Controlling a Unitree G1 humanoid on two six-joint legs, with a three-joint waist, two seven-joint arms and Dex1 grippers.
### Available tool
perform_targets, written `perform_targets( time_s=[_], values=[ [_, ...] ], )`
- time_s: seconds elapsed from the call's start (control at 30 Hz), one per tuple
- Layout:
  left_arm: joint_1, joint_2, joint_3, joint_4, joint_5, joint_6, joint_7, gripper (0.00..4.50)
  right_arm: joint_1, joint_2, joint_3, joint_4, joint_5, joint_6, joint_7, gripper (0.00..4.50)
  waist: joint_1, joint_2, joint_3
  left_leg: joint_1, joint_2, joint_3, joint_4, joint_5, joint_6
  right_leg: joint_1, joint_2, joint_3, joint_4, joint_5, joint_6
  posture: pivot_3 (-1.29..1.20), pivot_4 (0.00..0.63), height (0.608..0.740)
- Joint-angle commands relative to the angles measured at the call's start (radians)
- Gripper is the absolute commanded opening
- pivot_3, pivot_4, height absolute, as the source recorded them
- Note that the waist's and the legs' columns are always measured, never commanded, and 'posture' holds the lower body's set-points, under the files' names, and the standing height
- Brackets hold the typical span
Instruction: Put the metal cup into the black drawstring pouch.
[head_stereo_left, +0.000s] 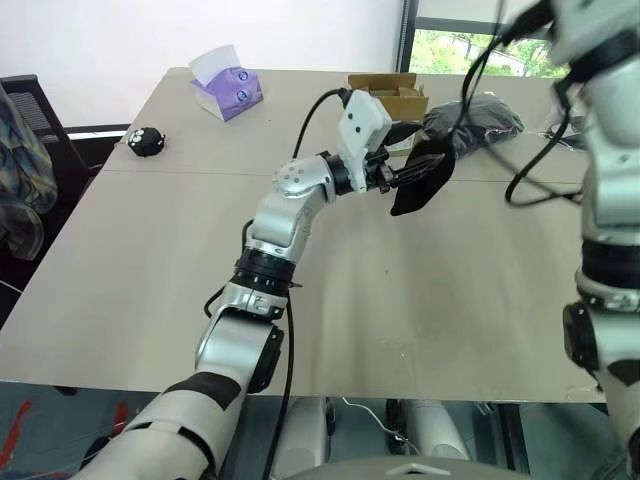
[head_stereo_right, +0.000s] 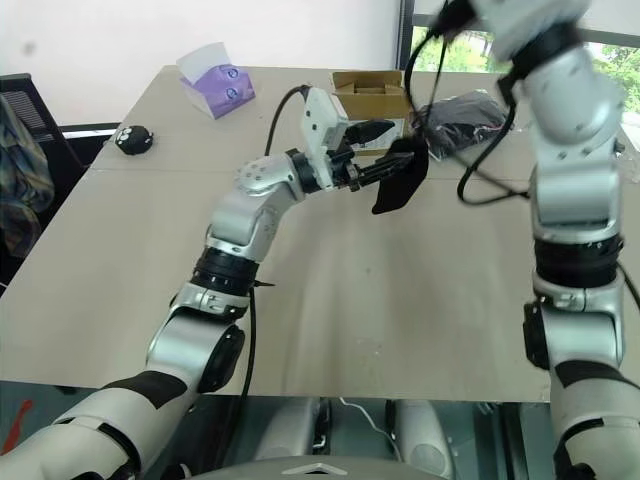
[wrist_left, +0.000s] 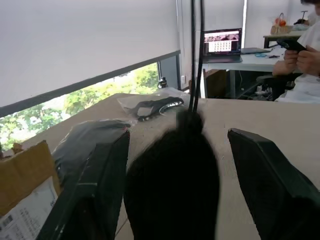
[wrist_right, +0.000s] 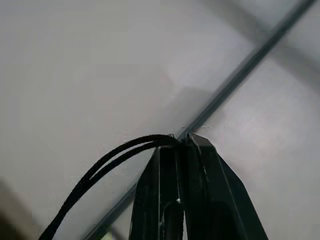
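Left gripper (wrist_left: 175, 165): jaws spread wide, with the black drawstring pouch (wrist_left: 172, 185) hanging between the two fingers (wrist_left: 92, 195); contact with either pad cannot be told. Right gripper (wrist_right: 181, 142): jaws pressed shut on the pouch's thin black cord (wrist_right: 100, 177), which loops away from the tips. The left wrist view adds what the head views lack: the cord (wrist_left: 196, 55) running straight up from the pouch's gathered mouth, and, far beyond the jaws, a laptop (wrist_left: 222, 41) with a lit screen (text too small to read) and a seated person's hands (wrist_left: 302, 57). The head views give the overall layout: the pouch (head_stereo_left: 420, 180) hangs by its cord from the right gripper, between the left jaws, above the table (head_stereo_left: 400, 320). Just past the left jaws, a cardboard box (head_stereo_left: 388, 92), contents not discernible, and beside it a black bundle in clear plastic (head_stereo_left: 470, 125). Well apart on the opposite side of the jaws, a purple tissue box (head_stereo_left: 228, 90) with a white sheet sticking out and a small round black object (head_stereo_left: 147, 140). Label on the cardboard (wrist_left: 25, 210) unreadable.
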Motion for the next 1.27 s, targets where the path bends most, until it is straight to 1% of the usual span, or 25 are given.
perform_targets(
  time_s=[0.03, 0.1, 0.2, 0.27, 0.33, 0.37, 0.4, 0.43, 0.5, 0.53, 0.57, 0.6, 0.63, 0.67, 0.73, 0.8, 0.87, 0.9, 1.0, 1.1, 1.27],
  values=[
    [0.049, 0.046, 0.024, -0.214, -0.099, 0.118, -0.032, 3.02, 0.035, 0.014, -0.017, -0.095, 0.092, 0.122, 0.07, 0.0, 0.0, 0.0, 0.0, 0.0, 0.0, -0.001, 0.0, 0.0, 0.0, 0.0, 0.0, 0.001, 0.0, 0.0, 0.0, 0.0, 0.15, 0.715],
    [0.079, 0.08, 0.046, -0.293, -0.15, 0.2, -0.025, 3.02, 0.081, 0.007, -0.019, -0.127, 0.115, 0.163, 0.098, 0.0, 0.0, 0.0, 0.0, 0.0, 0.001, -0.002, 0.0, 0.0, 0.0, 0.0, 0.0, 0.001, 0.0, 0.0, 0.0, 0.0, 0.15, 0.715],
    [0.155, 0.163, 0.081, -0.402, -0.214, 0.317, -0.021, 3.02, 0.198, -0.018, -0.03, -0.217, 0.166, 0.323, 0.144, 0.0, 0.001, 0.0, 0.0, 0.001, 0.001, -0.004, 0.0, 0.0, 0.0, 0.0, 0.001, -0.001, 0.0, 0.0, 0.0, 0.0, 0.15, 0.715],
    [0.198, 0.203, 0.095, -0.444, -0.232, 0.359, -0.009, 3.02, 0.252, -0.043, -0.036, -0.254, 0.195, 0.363, 0.177, 0.0, 0.001, 0.0, 0.0, 0.001, 0.001, -0.004, 0.0, 0.0, 0.0, 0.001, 0.001, -0.001, 0.001, 0.0, 0.0, 0.0, 0.15, 0.715],
    [0.299, 0.277, 0.104, -0.479, -0.19, 0.341, -0.009, 3.02, 0.359, -0.081, -0.064, -0.292, 0.251, 0.402, 0.238, 0.0, 0.002, 0.0, 0.0, 0.001, 0.0, -0.004, 0.001, 0.0, 0.0, 0.0, 0.0, 0.0, 0.002, 0.0, 0.0, 0.0, 0.15, 0.715],
    [0.349, 0.306, 0.114, -0.492, -0.182, 0.34, -0.007, 3.08, 0.41, -0.106, -0.08, -0.301, 0.27, 0.405, 0.267, 0.67, 0.002, 0.0, 0.0, 0.002, 0.0, -0.004, 0.001, 0.0, 0.0, 0.0, 0.0, 0.0, 0.002, 0.0, 0.0, 0.0, 0.15, 0.715],
    [0.396, 0.326, 0.131, -0.497, -0.18, 0.343, 0.005, 3.08, 0.461, -0.123, -0.109, -0.303, 0.31, 0.414, 0.302, 0.97, 0.002, 0.0, 0.0, 0.003, 0.0, -0.004, 0.001, -0.001, 0.001, 0.001, 0.0, 0.0, 0.002, 0.0, 0.0, 0.0, 0.15, 0.715],
    [0.437, 0.341, 0.146, -0.5, -0.178, 0.342, 0.021, 3.08, 0.504, -0.142, -0.133, -0.298, 0.339, 0.417, 0.329, 1.39, 0.003, 0.0, 0.0, 0.004, 0.0, -0.004, 0.0, -0.001, 0.002, 0.002, 0.0, 0.0, 0.002, 0.0, 0.0, 0.0, 0.15, 0.715],
    [0.52, 0.357, 0.174, -0.517, -0.19, 0.344, 0.036, 3.08, 0.583, -0.182, -0.166, -0.268, 0.361, 0.382, 0.376, 2.54, 0.003, 0.0, 0.0, 0.002, 0.0, -0.004, 0.001, -0.002, 0.004, 0.001, 0.0, 0.0, 0.002, 0.0, 0.0, 0.0, 0.15, 0.715],
    [0.566, 0.368, 0.177, -0.526, -0.177, 0.323, 0.037, 3.08, 0.619, -0.191, -0.188, -0.246, 0.384, 0.373, 0.4, 2.94, 0.003, 0.0, 0.0, 0.003, 0.0, -0.004, 0.002, -0.003, 0.005, 0.002, 0.0, 0.0, 0.003, 0.0, 0.0, 0.0, 0.15, 0.715],
    [0.612, 0.38, 0.175, -0.533, -0.155, 0.297, 0.037, 3.08, 0.656, -0.204, -0.209, -0.224, 0.403, 0.366, 0.429, 2.94, 0.003, 0.0, 0.0, 0.003, 0.0, -0.004, 0.002, -0.003, 0.005, 0.002, 0.0, 0.0, 0.003, 0.0, 0.0, 0.0, 0.15, 0.715],
    [0.663, 0.391, 0.173, -0.539, -0.127, 0.265, 0.041, 3.08, 0.703, -0.245, -0.214, -0.206, 0.42, 0.344, 0.501, 3.62, 0.003, 0.0, -0.001, 0.004, -0.001, -0.004, 0.003, -0.003, 0.005, 0.002, 0.0, 0.0, 0.004, 0.0, 0.0, 0.0, 0.15, 0.715],
    [0.709, 0.403, 0.17, -0.543, -0.098, 0.23, 0.045, 3.08, 0.746, -0.278, -0.226, -0.193, 0.451, 0.33, 0.572, 3.92, 0.003, 0.0, -0.001, 0.006, -0.001, -0.004, 0.002, -0.003, 0.006, 0.003, 0.0, 0.0, 0.003, 0.0, 0.0, 0.0, 0.15, 0.715],
    [0.75, 0.412, 0.169, -0.549, -0.077, 0.204, 0.053, 3.08, 0.775, -0.293, -0.253, -0.171, 0.492, 0.33, 0.618, 4.33, 0.003, 0.0, 0.0, 0.009, -0.001, -0.003, 0.001, -0.004, 0.006, 0.006, 0.0, 0.001, 0.002, 0.0, 0.0, 0.0, 0.15, 0.715],
    [0.821, 0.419, 0.184, -0.571, -0.05, 0.17, 0.081, 3.08, 0.796, -0.283, -0.313, -0.08, 0.536, 0.257, 0.655, 4.33, 0.002, -0.001, 0.0, 0.009, 0.0, -0.004, 0.001, -0.004, 0.007, 0.007, 0.001, 0.0, 0.001, 0.0, 0.0, 0.0, 0.15, 0.715],
    [0.87, 0.404, 0.212, -0.602, -0.05, 0.164, 0.117, 3.08, 0.829, -0.293, -0.337, 0.023, 0.537, 0.151, 0.727, 4.33, 0.002, -0.001, 0.0, 0.011, 0.0, -0.003, 0.001, -0.004, 0.007, 0.008, 0.001, 0.001, 0.002, 0.0, 0.0, 0.0, 0.15, 0.715],
    [0.926, 0.394, 0.241, -0.635, -0.046, 0.15, 0.15, 3.08, 0.872, -0.312, -0.342, 0.134, 0.508, 0.027, 0.795, 4.33, 0.003, -0.001, 0.0, 0.019, 0.0, -0.003, 0.001, -0.004, 0.007, 0.017, 0.001, 0.001, 0.0, 0.0, 0.0, 0.0, 0.15, 0.715],
    [0.958, 0.392, 0.253, -0.644, -0.035, 0.136, 0.165, 3.08, 0.881, -0.305, -0.357, 0.18, 0.525, 0.008, 0.814, 4.33, 0.004, -0.001, 0.0, 0.022, 0.001, -0.003, -0.001, -0.004, 0.007, 0.021, 0.001, 0.0, -0.003, 0.0, 0.0, 0.0, 0.15, 0.715],
    [1.047, 0.383, 0.276, -0.643, -0.004, 0.084, 0.195, 3.08, 0.878, -0.253, -0.418, 0.295, 0.623, -0.053, 0.885, 4.33, 0.002, -0.001, 0.0, 0.022, 0.001, -0.002, -0.001, -0.004, 0.007, 0.021, 0.002, 0.002, -0.004, 0.0, 0.0, 0.0, 0.15, 0.715],
    [1.116, 0.367, 0.284, -0.659, -0.011, 0.062, 0.203, 3.08, 0.882, -0.255, -0.4, 0.407, 0.59, -0.16, 0.948, 4.33, 0.001, -0.001, 0.0, 0.022, 0.001, -0.002, -0.001, -0.004, 0.007, 0.021, 0.002, 0.003, -0.004, 0.0, 0.0, 0.0, 0.15, 0.715],
    [1.169, 0.358, 0.286, -0.686, -0.017, 0.03, 0.201, 3.08, 0.872, -0.256, -0.372, 0.53, 0.553, -0.329, 1.025, 4.33, 0.004, -0.001, 0.0, 0.022, 0.001, -0.002, -0.001, -0.004, 0.007, 0.021, 0.001, 0.002, -0.004, 0.0, 0.0, 0.0, 0.15, 0.715]
  ],
)
